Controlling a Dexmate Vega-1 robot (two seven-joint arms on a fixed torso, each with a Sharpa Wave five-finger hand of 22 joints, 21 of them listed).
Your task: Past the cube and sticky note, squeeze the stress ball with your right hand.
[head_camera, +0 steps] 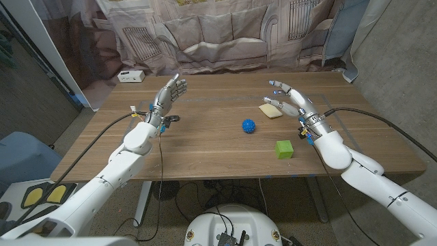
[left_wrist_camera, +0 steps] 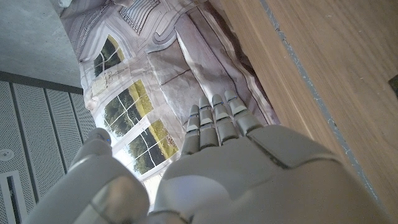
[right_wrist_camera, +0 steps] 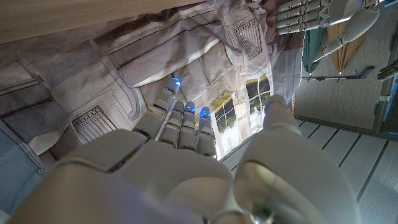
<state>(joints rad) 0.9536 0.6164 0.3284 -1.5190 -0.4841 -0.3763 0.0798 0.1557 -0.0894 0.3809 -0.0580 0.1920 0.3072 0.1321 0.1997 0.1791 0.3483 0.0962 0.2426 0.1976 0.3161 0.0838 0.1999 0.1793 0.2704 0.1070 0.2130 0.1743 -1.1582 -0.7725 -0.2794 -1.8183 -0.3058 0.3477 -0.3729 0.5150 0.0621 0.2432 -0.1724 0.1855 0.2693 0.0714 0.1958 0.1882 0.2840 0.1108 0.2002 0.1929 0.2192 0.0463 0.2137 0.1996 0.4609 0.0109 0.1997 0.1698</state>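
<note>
Right hand (head_camera: pixel 290 101) is up off the table (head_camera: pixel 205 154), fingers spread, holding nothing. It hovers over the sticky note (head_camera: pixel 272 111) toward the table's far right. Blue stress ball (head_camera: pixel 248 126) sits near the table's middle, to the hand's left and slightly nearer the front edge. Green cube (head_camera: pixel 285 149) is closer to the front edge, right of the ball and apart from it. Left hand (head_camera: pixel 167 94) is raised and spread too, empty, well off on the far left side. Right hand looks clearly nearer the ball. Likely next move: sweep left and down, then close around the ball.
</note>
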